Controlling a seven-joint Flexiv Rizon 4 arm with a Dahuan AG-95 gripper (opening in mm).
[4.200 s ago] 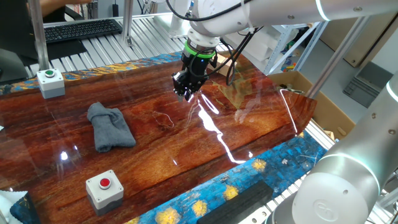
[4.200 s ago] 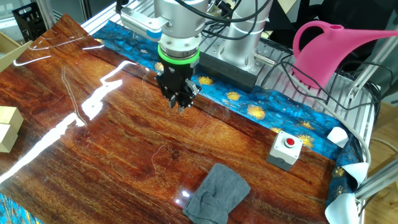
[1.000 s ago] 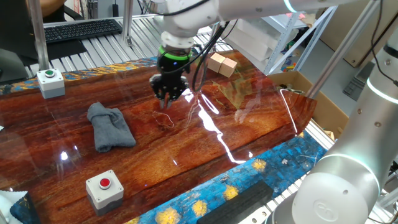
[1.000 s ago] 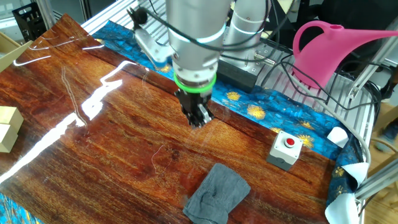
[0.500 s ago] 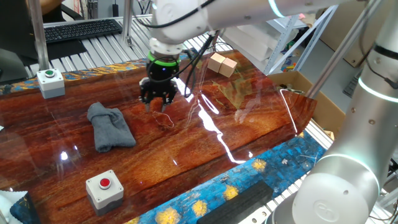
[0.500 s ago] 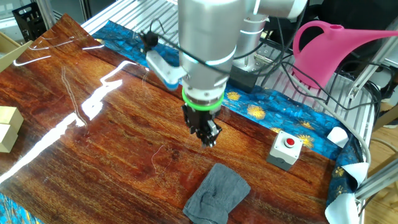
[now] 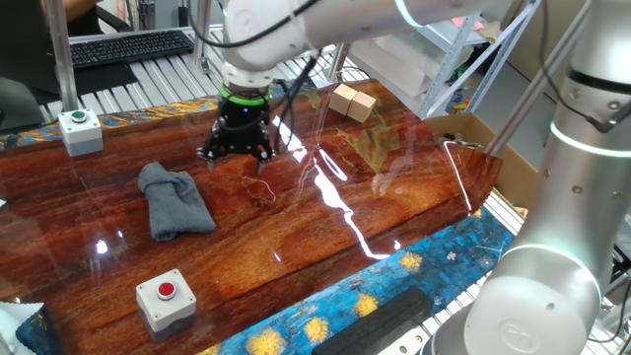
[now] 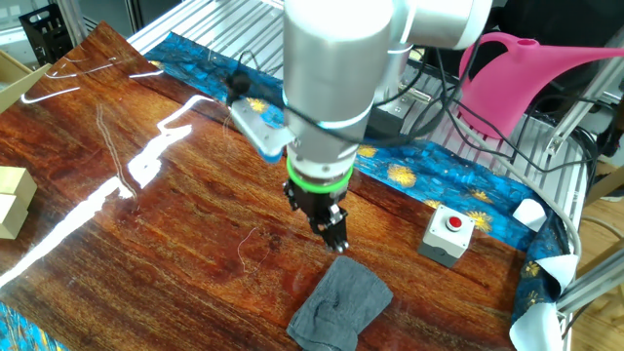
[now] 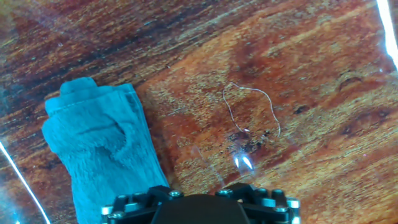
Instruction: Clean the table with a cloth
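The cloth [image 7: 175, 202] is a wrinkled blue-grey rag lying flat on the glossy reddish-brown table [image 7: 325, 237]. My gripper [image 7: 237, 158] hangs well above the wood, a little to the right of the cloth and apart from it, fingers spread wide with nothing between them. From the other side, the gripper [image 8: 331, 234] stands just beyond the cloth [image 8: 341, 304]. The hand view shows the cloth [image 9: 102, 149] at lower left on the table [image 9: 311, 143]; only the gripper's black body shows at the bottom edge.
Grey button boxes stand near the cloth: a red-button one [image 7: 166, 301] in front, a green-button one [image 7: 80, 131] behind. Wooden blocks [image 7: 352, 101] sit at the far edge. A pink watering can [image 8: 517, 83] and a thin thread loop [image 9: 252, 112] are also here.
The gripper has travelled across the table toward the cloth and its fingers have spread from shut to wide open. The cloth has not moved.
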